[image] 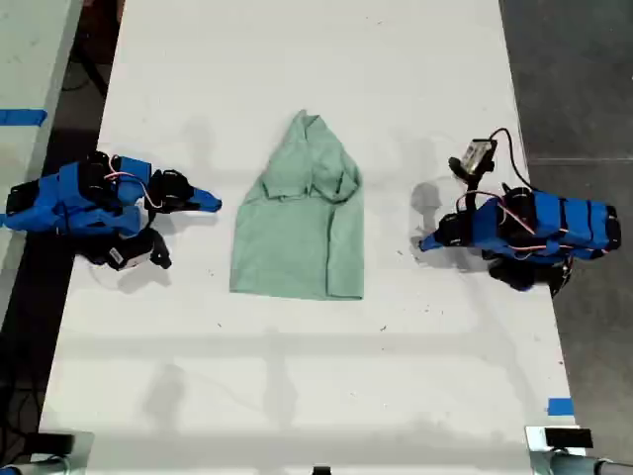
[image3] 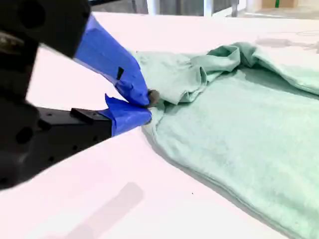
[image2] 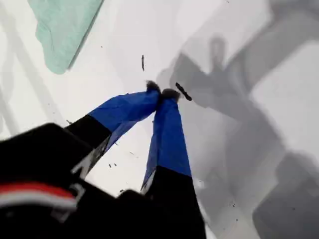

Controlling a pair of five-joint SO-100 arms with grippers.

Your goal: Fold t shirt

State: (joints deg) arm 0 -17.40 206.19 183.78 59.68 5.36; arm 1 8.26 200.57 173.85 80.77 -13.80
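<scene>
One pale mint-green cotton t shirt (image: 297,237) lies near the middle of the white table (image: 396,79); its lower part is flat and roughly rectangular, while the upper part is gathered into rumpled folds that narrow to a point toward the exterior view's top; in the second wrist view (image3: 239,124) those bunched folds sit beyond the smooth body cloth; the first wrist view catches only one rounded corner of it (image2: 62,30).

On the exterior view's left, my second gripper (image: 210,204) points at the shirt's edge, near it, with a strip of bare table between; its blue-taped fingers (image3: 148,107) are pressed tip to tip and carry nothing, though from the wrist they overlap the cloth's edge.

On the exterior view's right, my first gripper (image: 427,242) sits farther from the garment, aimed toward it; its blue-taped jaws (image2: 162,92) meet at their dark tips, empty, over white tabletop crossed by grey shadows.

A small piece of blue tape (image: 560,406) marks the table's edge at the exterior view's lower right.
</scene>
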